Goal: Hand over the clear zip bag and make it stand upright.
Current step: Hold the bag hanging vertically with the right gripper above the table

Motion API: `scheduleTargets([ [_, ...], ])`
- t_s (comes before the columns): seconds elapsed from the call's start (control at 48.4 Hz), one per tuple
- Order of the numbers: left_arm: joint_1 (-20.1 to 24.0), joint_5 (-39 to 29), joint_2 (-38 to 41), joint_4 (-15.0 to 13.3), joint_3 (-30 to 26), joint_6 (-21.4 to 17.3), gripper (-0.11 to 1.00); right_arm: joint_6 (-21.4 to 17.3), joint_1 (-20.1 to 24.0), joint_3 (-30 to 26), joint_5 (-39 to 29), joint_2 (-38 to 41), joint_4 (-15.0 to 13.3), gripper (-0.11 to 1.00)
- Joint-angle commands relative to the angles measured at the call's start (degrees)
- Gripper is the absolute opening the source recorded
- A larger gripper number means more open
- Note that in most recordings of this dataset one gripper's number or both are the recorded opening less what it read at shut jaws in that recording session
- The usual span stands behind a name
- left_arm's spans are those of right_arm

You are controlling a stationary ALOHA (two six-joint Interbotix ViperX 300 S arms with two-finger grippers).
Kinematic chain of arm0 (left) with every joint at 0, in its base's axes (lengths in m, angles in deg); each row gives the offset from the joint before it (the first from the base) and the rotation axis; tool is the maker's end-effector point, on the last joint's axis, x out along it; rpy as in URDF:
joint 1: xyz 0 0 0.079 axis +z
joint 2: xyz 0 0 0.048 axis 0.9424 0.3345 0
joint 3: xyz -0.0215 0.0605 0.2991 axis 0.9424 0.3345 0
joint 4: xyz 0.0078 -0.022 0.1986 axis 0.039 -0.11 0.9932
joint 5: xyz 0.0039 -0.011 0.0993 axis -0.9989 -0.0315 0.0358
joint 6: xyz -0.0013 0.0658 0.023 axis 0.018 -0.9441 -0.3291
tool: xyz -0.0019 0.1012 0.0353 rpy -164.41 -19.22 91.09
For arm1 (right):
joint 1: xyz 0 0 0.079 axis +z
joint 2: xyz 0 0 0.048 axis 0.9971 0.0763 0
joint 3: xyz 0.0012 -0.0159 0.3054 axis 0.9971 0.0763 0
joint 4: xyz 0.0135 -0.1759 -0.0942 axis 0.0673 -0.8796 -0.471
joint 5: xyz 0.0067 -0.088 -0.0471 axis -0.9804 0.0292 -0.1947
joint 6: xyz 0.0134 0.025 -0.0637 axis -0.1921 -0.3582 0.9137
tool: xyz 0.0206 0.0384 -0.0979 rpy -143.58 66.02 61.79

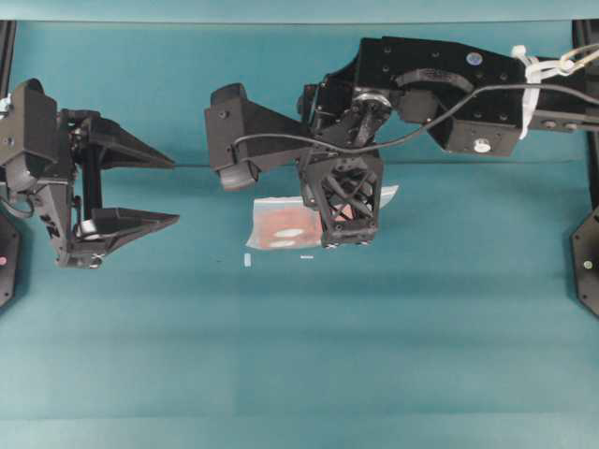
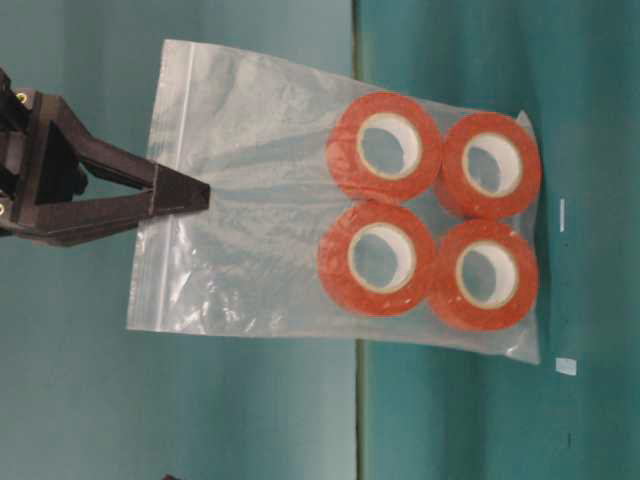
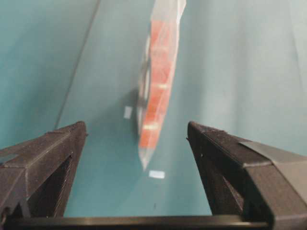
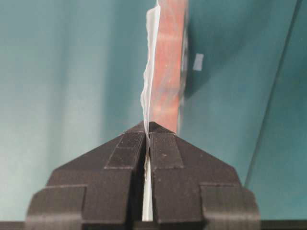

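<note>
Bag first: clear zip bag (image 2: 300, 215) hangs edge-on from the right gripper (image 4: 147, 128), jaws pinched tight on its zip end. Four orange tape rolls (image 2: 430, 225) sit packed at the opposite end, which is close to or touching the teal table (image 1: 299, 355); contact unclear. Left gripper (image 1: 173, 192) waits well apart to the side, jaws spread wide, holding nothing. Small white scraps (image 1: 248, 261) lie on the table near the bag.

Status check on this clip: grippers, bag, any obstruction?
Right gripper shut on bag near zip edge. Left gripper open, apart from it. Bag hangs with four orange rolls at bottom. Nothing between left gripper and bag.
</note>
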Motion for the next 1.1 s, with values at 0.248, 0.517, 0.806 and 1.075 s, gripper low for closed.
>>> scheduleTargets([
  [0.248, 0.09, 0.35, -0.18, 0.0, -0.62, 0.18, 0.92, -3.16, 1.14, -0.26, 0.18, -0.35, 0.09, 0.03],
  [0.517, 0.09, 0.53, -0.18, 0.09, -0.62, 0.09, 0.92, -6.94, 1.14, -0.88, -0.44, -0.09, 0.09, 0.03],
  [0.806, 0.09, 0.53, -0.26, 0.0, -0.62, 0.18, 0.92, -7.65, 1.05, -3.16, -2.37, 0.88, 0.18, 0.03],
  [1.075, 0.09, 0.53, -0.26, 0.09, -0.62, 0.18, 0.92, -8.17, 1.05, -6.06, -4.31, 2.2, 0.18, 0.03],
])
